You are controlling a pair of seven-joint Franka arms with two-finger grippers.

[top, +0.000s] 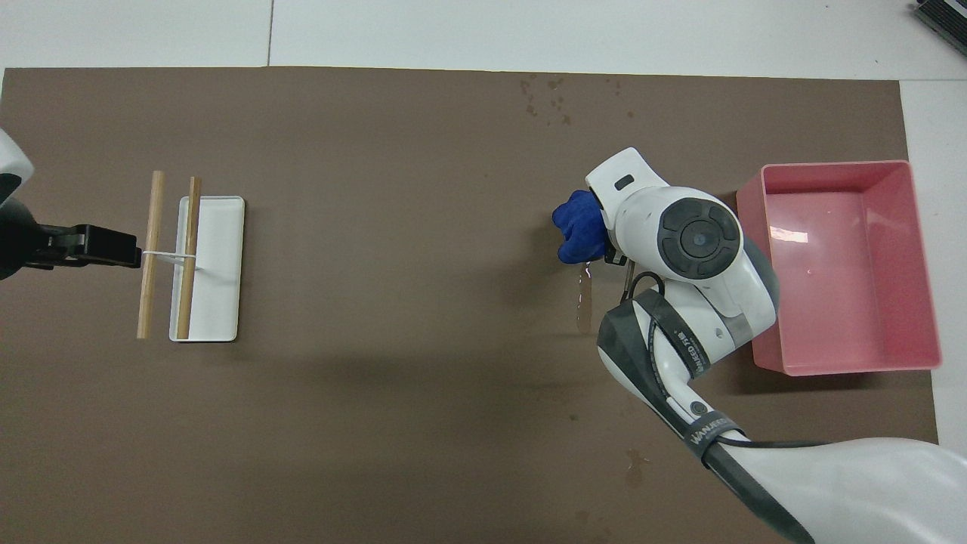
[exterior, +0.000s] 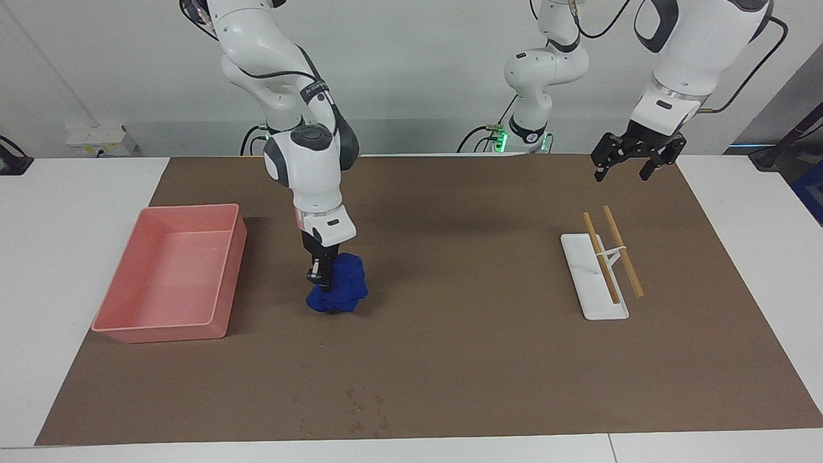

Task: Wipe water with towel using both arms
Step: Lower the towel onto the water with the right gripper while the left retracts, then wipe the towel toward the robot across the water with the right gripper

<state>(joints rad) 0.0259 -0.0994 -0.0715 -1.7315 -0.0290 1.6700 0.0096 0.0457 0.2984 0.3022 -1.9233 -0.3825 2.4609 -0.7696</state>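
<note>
Two arms share the job, and only one is at work. Taking the pink tray (exterior: 168, 273) as the landmark and crossing the facing view from it: the tray sits at the right arm's end of the brown mat (exterior: 450, 360). Just beside it, toward the middle of the mat, the right gripper (exterior: 323, 278) points down at a slight tilt with its fingers clamped shut on the towel (exterior: 339, 292), a deep-blue wad whose underside presses on the mat. In the overhead view the water (top: 582, 302) shows as a thin shiny streak running from the towel (top: 578, 234) back toward the robots, alongside the tray (top: 922, 264). A cluster of small dark specks (exterior: 363, 411) lies farther from the robots than the tray, near the mat's edge.

Well apart from the tray, at the left arm's end, a white holder (exterior: 595, 276) carries two wooden sticks (exterior: 611, 254). The left gripper (exterior: 633, 159) hangs just past the holder on the side away from the tray, fingers spread wide and holding nothing; this arm waits.

As for handling, the towel looks soft, light and limp: it will squash and trail rather than slide as one piece. A pinch high on the wad, as now, likely leaves the loose bulk underneath to soak the streak, though a corner could drag free.
</note>
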